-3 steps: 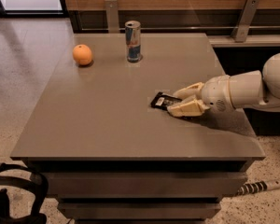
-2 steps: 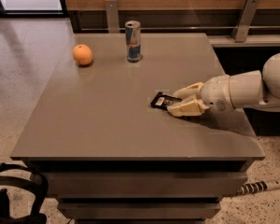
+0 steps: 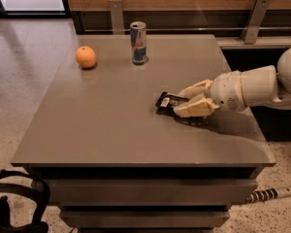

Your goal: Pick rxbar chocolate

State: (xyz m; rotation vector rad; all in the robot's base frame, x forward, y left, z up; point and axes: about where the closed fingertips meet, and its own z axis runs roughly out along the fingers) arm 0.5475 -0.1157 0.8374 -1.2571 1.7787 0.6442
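The rxbar chocolate (image 3: pixel 167 102), a flat black bar with white print, is held just above the grey table (image 3: pixel 106 115) right of its middle. My gripper (image 3: pixel 180 103) reaches in from the right on a white arm, low over the table. Its two cream fingers (image 3: pixel 194 107) sit on either side of the bar and press against it, so the gripper is shut on the bar. The bar's left end sticks out past the fingertips. Its right end is hidden under the gripper. The bar is lifted slightly off the tabletop.
A blue-and-silver drink can (image 3: pixel 138 42) stands at the back middle of the table. A round orange fruit (image 3: pixel 86 57) lies at the back left. A wooden wall with metal brackets (image 3: pixel 253 18) runs behind the table. A power strip (image 3: pixel 269 194) lies on the floor at the lower right.
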